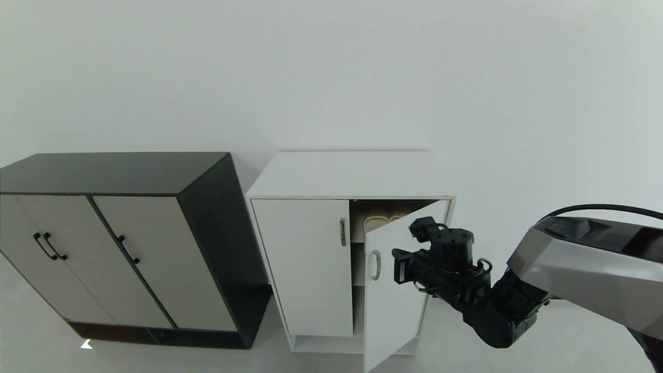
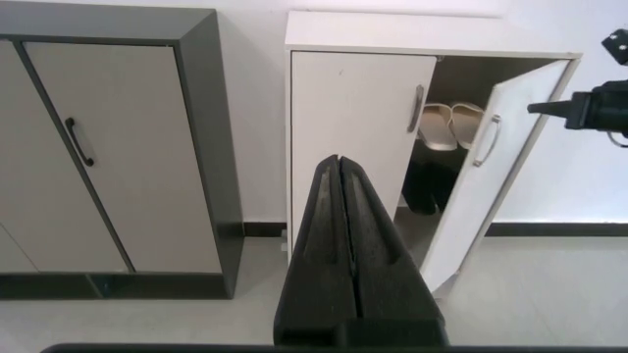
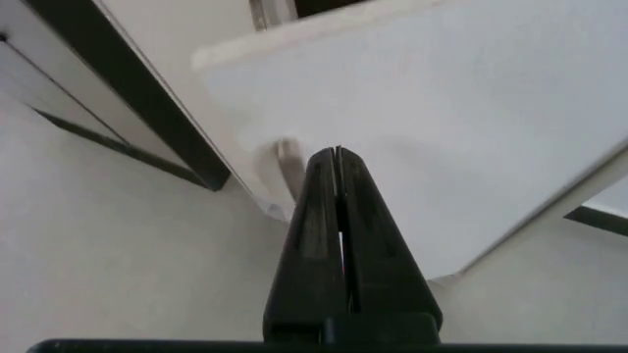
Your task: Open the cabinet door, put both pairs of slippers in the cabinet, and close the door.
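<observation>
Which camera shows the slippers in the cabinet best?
The left wrist view: light slippers sit above a dark pair. The head view catches just the light pair's ends above the door; the right wrist view faces the door.

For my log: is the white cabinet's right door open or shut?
Partly open: the right door stands out from the white cabinet, and slippers show inside.
</observation>
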`<state>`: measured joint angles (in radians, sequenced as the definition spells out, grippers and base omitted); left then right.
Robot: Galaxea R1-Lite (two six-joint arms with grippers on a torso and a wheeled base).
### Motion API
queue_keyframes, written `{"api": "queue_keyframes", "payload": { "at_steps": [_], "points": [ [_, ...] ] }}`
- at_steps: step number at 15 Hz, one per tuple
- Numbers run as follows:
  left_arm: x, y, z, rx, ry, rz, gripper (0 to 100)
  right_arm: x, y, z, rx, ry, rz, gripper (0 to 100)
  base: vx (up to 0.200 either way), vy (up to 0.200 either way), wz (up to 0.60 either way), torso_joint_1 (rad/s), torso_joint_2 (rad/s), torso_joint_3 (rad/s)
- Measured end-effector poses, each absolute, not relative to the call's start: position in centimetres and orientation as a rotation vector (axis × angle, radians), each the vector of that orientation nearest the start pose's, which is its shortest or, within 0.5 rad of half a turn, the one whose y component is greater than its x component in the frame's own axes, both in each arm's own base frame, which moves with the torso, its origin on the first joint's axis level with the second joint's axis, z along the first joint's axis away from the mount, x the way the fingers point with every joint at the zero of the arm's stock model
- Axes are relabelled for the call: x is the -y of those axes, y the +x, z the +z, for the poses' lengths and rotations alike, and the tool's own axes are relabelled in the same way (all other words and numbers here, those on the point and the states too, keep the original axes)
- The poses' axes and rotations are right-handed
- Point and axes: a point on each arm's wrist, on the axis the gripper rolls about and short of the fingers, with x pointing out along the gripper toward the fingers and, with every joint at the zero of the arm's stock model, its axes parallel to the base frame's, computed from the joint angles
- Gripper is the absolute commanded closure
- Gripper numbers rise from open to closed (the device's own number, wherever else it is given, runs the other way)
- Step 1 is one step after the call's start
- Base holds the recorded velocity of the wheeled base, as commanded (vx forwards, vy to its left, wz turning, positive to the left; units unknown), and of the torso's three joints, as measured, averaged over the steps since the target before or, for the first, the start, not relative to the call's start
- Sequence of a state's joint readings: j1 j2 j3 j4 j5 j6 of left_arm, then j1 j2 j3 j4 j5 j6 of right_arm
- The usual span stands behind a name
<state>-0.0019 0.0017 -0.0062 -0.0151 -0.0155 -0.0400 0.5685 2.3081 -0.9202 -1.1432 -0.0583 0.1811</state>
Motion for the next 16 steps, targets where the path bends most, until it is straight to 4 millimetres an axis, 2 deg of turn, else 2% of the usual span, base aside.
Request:
{"api": "queue_keyframes", "payload": {
  "at_steps": [3, 6, 13, 16],
  "points": [
    [0.0, -2.3, 7.9, 0.019, -0.039, -0.018, 100, -20.9, 32.5, 3.5, -0.289, 0.093, 0.628, 100, 0.0, 0.0, 0.0, 0.0, 0.0, 0.0],
    [0.0, -2.3, 7.9, 0.02, -0.038, -0.018, 100, -20.1, 30.8, 3.1, -0.317, 0.067, 0.708, 100, 0.2, 0.0, 0.0, -0.007, 0.0, 0.004],
    [0.0, -2.3, 7.9, 0.02, -0.038, -0.019, 100, -19.9, 30.3, 3.1, -0.324, 0.06, 0.712, 100, 0.2, 0.0, 0.0, 0.006, 0.01, 0.005],
    [0.0, -2.3, 7.9, 0.019, -0.038, -0.018, 100, -20.4, 30.0, 3.4, -0.303, 0.062, 0.73, 100, 0.0, 0.0, 0.0, 0.0, 0.0, 0.0]
  ]
}}
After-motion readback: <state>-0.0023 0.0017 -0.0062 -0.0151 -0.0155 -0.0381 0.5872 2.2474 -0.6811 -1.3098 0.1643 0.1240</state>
